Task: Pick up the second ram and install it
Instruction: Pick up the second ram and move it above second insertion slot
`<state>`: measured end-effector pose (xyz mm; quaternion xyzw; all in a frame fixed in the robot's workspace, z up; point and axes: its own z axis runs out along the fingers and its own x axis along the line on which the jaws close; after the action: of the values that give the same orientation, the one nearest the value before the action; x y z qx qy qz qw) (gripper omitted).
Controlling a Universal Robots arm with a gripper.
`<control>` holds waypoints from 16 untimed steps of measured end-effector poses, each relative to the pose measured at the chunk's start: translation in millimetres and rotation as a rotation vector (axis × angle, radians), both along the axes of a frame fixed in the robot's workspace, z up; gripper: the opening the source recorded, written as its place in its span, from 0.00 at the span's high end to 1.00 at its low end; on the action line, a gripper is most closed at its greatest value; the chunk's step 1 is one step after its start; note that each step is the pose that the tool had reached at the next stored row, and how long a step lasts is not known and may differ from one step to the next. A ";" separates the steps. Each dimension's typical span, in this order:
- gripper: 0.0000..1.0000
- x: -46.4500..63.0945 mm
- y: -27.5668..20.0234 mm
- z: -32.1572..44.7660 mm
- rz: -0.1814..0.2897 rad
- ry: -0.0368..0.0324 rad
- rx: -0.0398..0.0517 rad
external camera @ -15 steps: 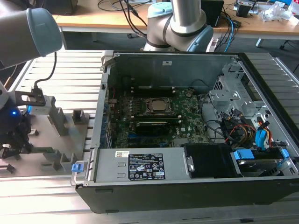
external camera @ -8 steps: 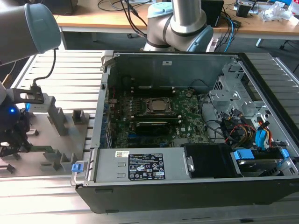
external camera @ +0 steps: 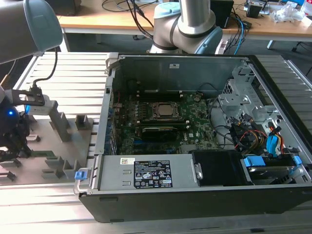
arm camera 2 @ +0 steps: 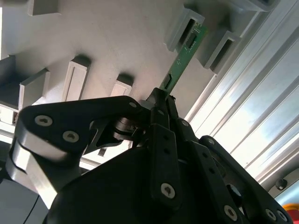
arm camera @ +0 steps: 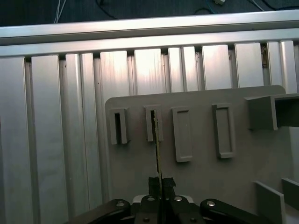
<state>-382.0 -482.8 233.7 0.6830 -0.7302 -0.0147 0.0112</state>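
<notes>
1. At the grey tray's (external camera: 68, 146) edge toward the exterior view's left, the gripper (external camera: 13, 142) hangs low over the slotted blocks. The tray lies on the slatted aluminium table (external camera: 58, 68), beside the open computer case (external camera: 234, 200).
2. Gripper state: in the second wrist view the gripper (arm camera 2: 161, 95) is pinched tight on the middle of the second ram (arm camera 2: 184, 51). In the first wrist view the stick (arm camera: 156, 144) shows edge-on, running straight out from the gripper (arm camera: 159, 182).
3. Ram position: its far end is held above a slotted block (arm camera 2: 184, 28) near the tray's outer edge, next to the table's slats.
4. Step in hand, my reading: the pick-up, with the grasp made and the stick already clear of its holder. Install not begun; the motherboard (external camera: 195, 131) in the case is well apart from the gripper.
5. Next move calls for, as a judgement: a carry over to the open case, since the ram goes into the motherboard there.
</notes>
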 end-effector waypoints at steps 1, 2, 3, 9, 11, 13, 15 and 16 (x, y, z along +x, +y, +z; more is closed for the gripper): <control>0.86 0.0 0.0 1.4 0.000 0.0000 -0.0001; 0.86 0.0 0.0 3.5 0.000 -0.0001 0.0001; 0.86 0.0 0.0 4.2 0.000 0.0000 0.0000; 0.86 0.0 0.0 8.8 0.000 0.0000 -0.0001; 0.86 0.0 0.0 10.7 0.000 0.0000 0.0000; 0.86 0.0 0.0 12.8 0.000 0.0000 0.0000; 0.86 0.0 0.0 14.6 0.000 0.0000 0.0000; 0.86 0.0 0.0 15.5 0.000 0.0000 0.0000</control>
<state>-382.0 -482.8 249.2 0.6830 -0.7302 -0.0147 0.0112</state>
